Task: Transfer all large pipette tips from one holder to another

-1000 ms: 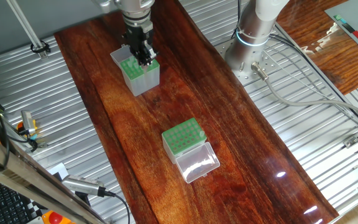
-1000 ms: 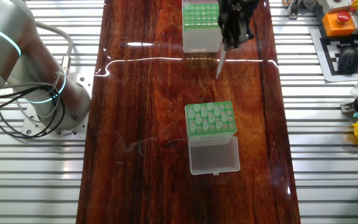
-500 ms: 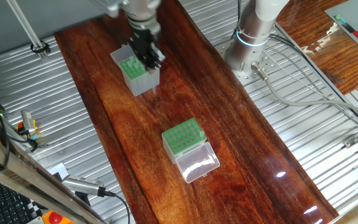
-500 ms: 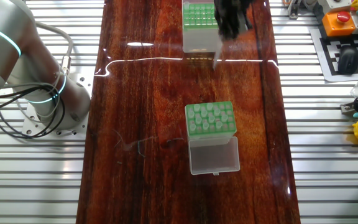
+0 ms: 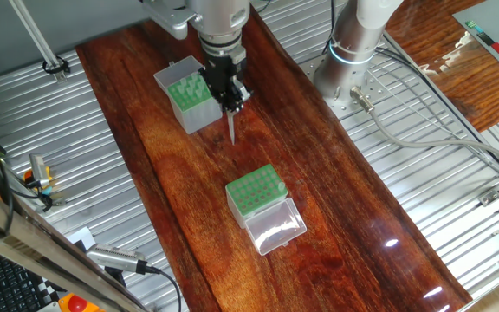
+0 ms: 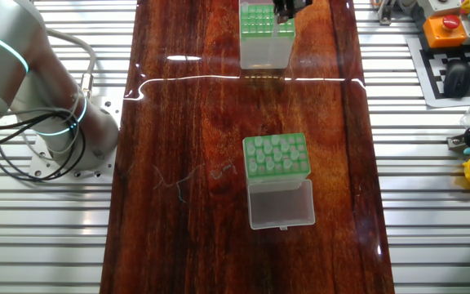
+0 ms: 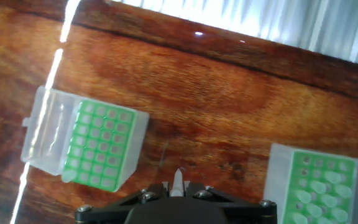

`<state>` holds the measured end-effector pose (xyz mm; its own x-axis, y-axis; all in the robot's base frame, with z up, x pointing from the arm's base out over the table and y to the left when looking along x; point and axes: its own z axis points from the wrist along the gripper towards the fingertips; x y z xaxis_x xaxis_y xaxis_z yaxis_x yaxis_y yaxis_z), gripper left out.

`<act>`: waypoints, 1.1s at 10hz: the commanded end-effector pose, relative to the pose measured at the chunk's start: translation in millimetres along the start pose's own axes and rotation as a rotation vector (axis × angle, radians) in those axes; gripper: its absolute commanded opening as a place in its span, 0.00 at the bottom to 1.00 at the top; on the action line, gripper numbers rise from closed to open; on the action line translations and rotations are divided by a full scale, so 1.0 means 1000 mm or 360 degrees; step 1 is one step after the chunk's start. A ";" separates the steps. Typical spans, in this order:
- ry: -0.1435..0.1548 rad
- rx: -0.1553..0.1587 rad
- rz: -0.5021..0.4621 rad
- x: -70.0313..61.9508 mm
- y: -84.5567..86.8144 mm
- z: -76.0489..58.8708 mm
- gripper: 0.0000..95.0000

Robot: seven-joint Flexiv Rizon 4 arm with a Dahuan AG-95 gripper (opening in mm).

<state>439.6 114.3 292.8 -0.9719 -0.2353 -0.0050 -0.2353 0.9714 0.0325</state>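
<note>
Holding one pipette tip, gripper mid-frame over bare wood.
Two holders: tall holder upper left, lidded holder centre, well apart.

Glossy wooden table, clear plastic lid

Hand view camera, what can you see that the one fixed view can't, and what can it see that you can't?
Both views show pale tip collars sitting in the holes of the taller grey-sided, green-topped box. Only the one fixed view shows the whole black two-finger gripper, the silver arm base, and the full length of the slim pale pipette tip held point-down. Both show that tip, the taller box, the shorter green-topped box with a clear lid and the dark wooden table.
</note>
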 end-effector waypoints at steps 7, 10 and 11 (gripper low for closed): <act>-0.0004 0.0008 -0.0094 0.027 0.073 -0.002 0.00; -0.0010 0.0025 -0.0048 0.031 0.083 -0.004 0.00; -0.0010 0.0025 -0.0054 0.031 0.083 -0.004 0.00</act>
<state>389.4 187.3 299.3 -0.9594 -0.2817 -0.0147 -0.2821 0.9587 0.0361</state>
